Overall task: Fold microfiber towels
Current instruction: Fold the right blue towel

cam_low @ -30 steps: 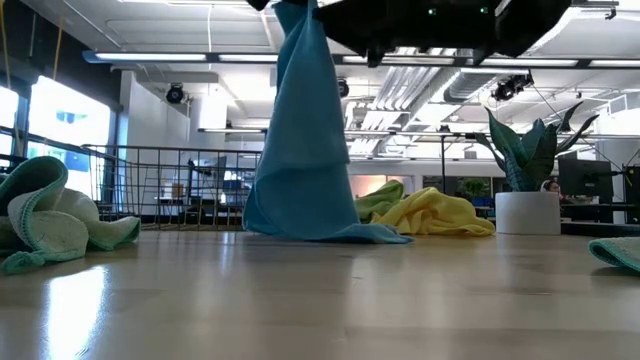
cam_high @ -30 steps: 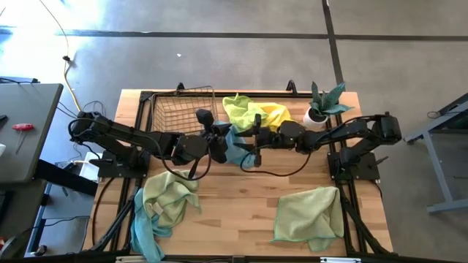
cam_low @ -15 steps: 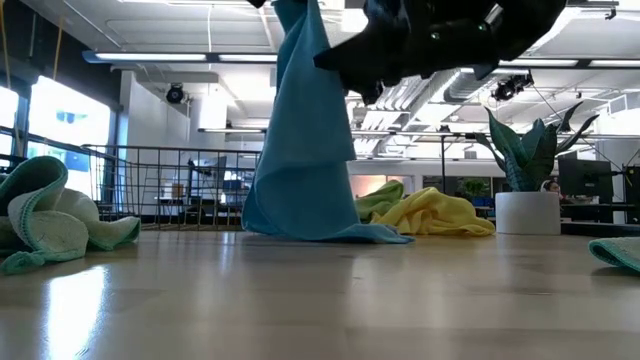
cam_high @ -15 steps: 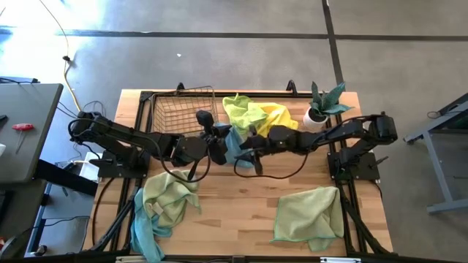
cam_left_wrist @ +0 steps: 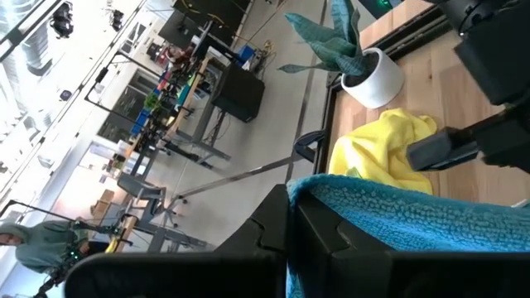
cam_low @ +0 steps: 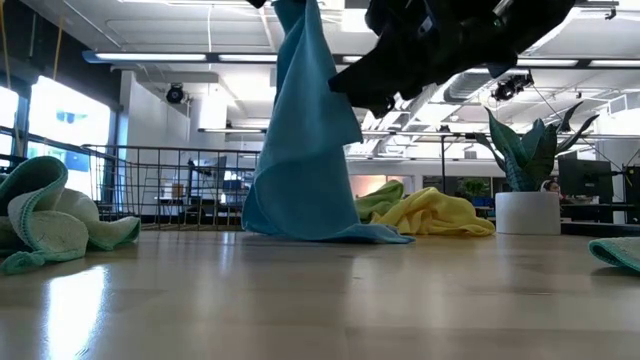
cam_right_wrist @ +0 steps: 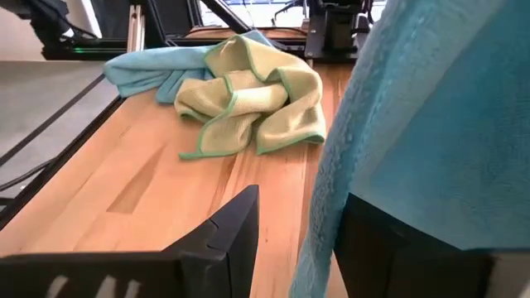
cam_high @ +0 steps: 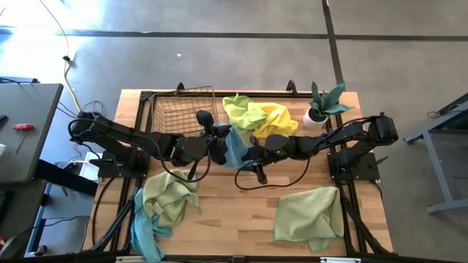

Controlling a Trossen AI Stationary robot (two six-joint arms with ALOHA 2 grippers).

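The left end effector is clenched on the blue towel, which hangs mid-bench with its hem on the bench. The right end effector, fingers parted, straddles the towel's edge.

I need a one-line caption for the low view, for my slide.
Light blue microfiber towel hangs from above onto the wooden table, the dark right hand beside its edge; yellow towel lies behind.
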